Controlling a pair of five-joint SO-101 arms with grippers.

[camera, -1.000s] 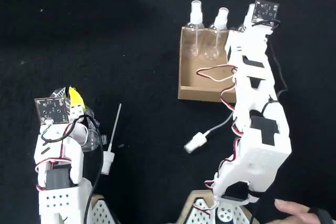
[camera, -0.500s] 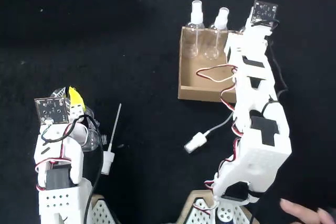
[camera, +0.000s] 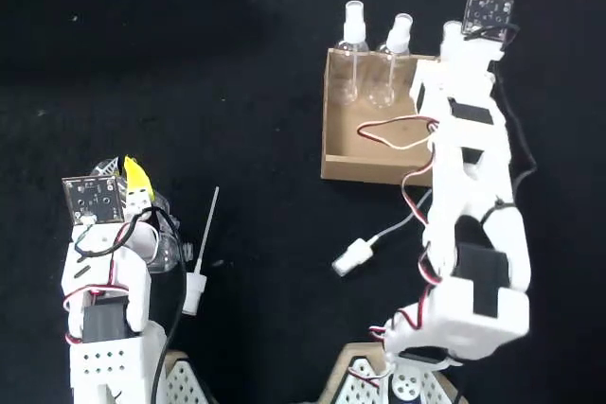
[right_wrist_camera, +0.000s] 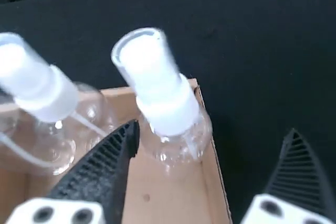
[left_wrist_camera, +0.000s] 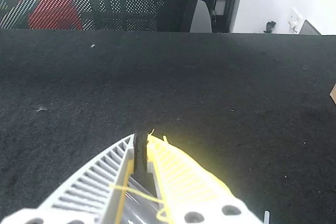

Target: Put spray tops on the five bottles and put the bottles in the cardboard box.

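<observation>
**A:** Why is the right arm (camera: 469, 196) stretched out over the cardboard box (camera: 360, 175)?

**B:** It looks like a drop-off. The right end effector (right_wrist_camera: 212, 129) has its jaws wide apart on either side of a capped bottle (right_wrist_camera: 168, 108) that stands in the box's far right corner. Two more capped bottles (camera: 352, 44) stand upright along the same far wall, which I'd guess keeps the near half free.

**A:** And the left end effector (camera: 128, 169)?

**B:** It's at the tabletop's near left corner, jaws drawn together at the tips. A clear bottle (camera: 169, 245) lies just beside its wrist. One loose spray top (camera: 193, 290) lies next to that bottle, and another spray top (camera: 354, 256) lies near the right arm. Both are probably waiting their turn.

**A:** What about the surface?

**B:** A black tabletop (camera: 237, 92), with mesh chair backs (left_wrist_camera: 131, 3) and a white wall beyond its far edge.
</observation>
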